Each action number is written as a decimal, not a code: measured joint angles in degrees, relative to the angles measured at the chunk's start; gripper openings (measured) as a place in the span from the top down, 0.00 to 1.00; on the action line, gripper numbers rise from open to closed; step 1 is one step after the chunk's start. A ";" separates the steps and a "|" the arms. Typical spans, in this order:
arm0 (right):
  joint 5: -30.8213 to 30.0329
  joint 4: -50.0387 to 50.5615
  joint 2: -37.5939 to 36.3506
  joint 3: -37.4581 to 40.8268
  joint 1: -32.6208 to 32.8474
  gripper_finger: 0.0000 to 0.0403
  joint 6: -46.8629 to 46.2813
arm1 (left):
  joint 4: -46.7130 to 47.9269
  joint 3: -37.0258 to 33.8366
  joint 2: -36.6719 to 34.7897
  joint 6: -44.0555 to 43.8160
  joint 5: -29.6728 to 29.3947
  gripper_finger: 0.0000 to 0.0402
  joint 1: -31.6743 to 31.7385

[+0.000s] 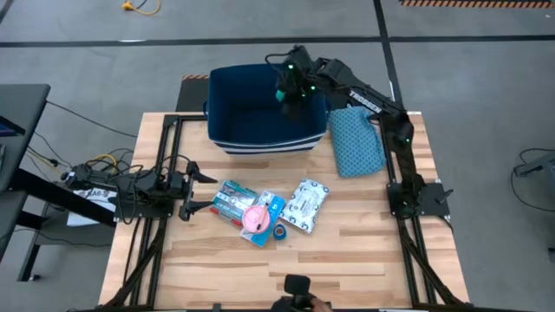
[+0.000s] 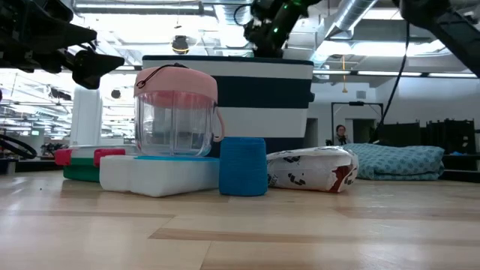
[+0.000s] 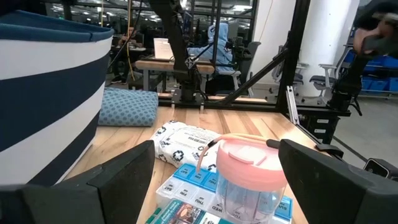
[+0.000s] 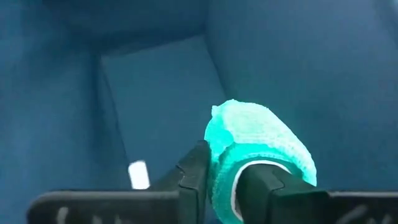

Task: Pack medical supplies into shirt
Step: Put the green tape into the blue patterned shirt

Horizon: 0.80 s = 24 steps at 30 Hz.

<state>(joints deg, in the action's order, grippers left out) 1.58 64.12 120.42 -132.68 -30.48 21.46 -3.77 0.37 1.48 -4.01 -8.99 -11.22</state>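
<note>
My right gripper [image 1: 290, 94] hangs over the navy-and-white striped bin [image 1: 227, 139], shut on a teal tape roll [image 4: 258, 146], with the bin's blue inside below it. My left gripper [image 1: 206, 192] is open and hovers well above the table at its left. It faces the flat blue-white-red boxes [image 1: 232, 199], which lie flat on the table. The pink-lidded clear round container [image 3: 249, 177] stands on the boxes. Beside them are the white printed pouch [image 1: 305, 204] and the blue tape roll [image 1: 279, 232], which stands on its end. My right gripper holds the teal tape roll by its wall [image 4: 217, 168], one finger [image 4: 267, 186] in the hollow core and one finger [image 4: 191, 174] outside. The fingers point down from above. The roll is lifted clear above the inside of the bin.
A folded teal patterned cloth [image 1: 355, 140] lies on the table right of the bin. Bare wood shows along the near edge [image 1: 347, 260]. Black frame rails run down both table sides. A person sits at a desk in the room beyond [image 3: 214, 43].
</note>
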 joint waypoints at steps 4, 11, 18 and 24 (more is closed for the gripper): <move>0.03 0.33 0.83 -0.07 0.26 0.72 0.08 | 0.00 -0.01 0.01 0.07 -0.09 0.17 0.02; -0.01 -0.45 0.83 -0.11 1.51 0.46 2.02 | 0.02 -0.01 0.01 0.22 -0.31 0.17 0.00; -0.13 0.15 0.81 -0.13 1.46 0.38 2.13 | 0.02 -0.01 0.01 0.24 -0.35 0.17 0.02; 2.11 3.52 0.81 -0.15 1.03 0.39 2.99 | 0.02 0.00 0.01 0.28 -0.39 0.17 0.01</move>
<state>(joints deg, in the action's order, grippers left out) 3.69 67.64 121.23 -132.84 -29.45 24.45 -3.75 0.37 1.50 -3.73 -9.39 -11.22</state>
